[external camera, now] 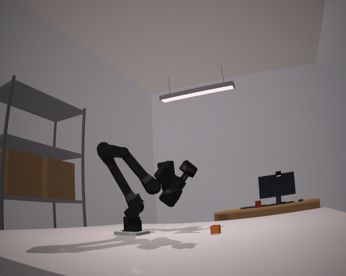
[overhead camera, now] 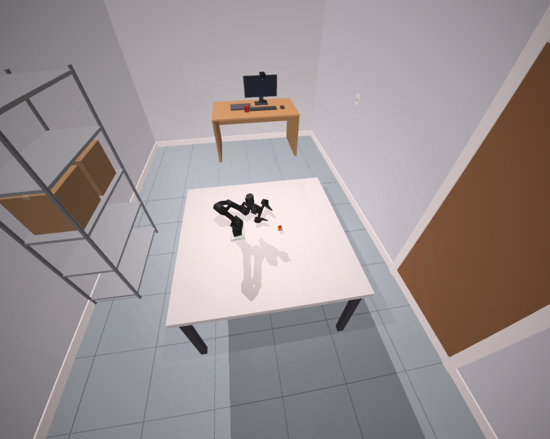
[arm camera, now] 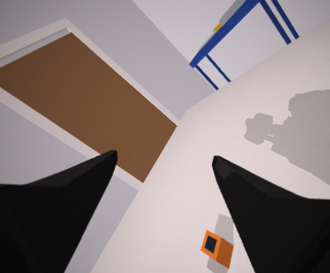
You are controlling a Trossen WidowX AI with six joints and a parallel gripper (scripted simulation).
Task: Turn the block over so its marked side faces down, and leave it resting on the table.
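The small orange block (overhead camera: 279, 228) (external camera: 215, 229) (arm camera: 225, 253) rests on the white table (overhead camera: 312, 269) (external camera: 274, 246) (arm camera: 169, 233). Its dark square mark faces up, seen on the top face in the top view and in the wrist view. My gripper (overhead camera: 269, 214) (external camera: 184, 187) (arm camera: 165, 157) is open wide with nothing between the fingers. It is raised above the table, tilted, on the arm-base side of the block. In the wrist view the block shows low in the frame, beside the right finger.
The arm's base (overhead camera: 237, 234) (external camera: 132, 224) stands on the table. A desk (overhead camera: 223, 110) with a monitor (overhead camera: 260, 86) (external camera: 276, 185) is behind the table. A metal shelf (overhead camera: 39, 188) (external camera: 83, 166) holds boxes at the left. A blue frame (arm camera: 225, 32) shows beyond the table edge in the wrist view.
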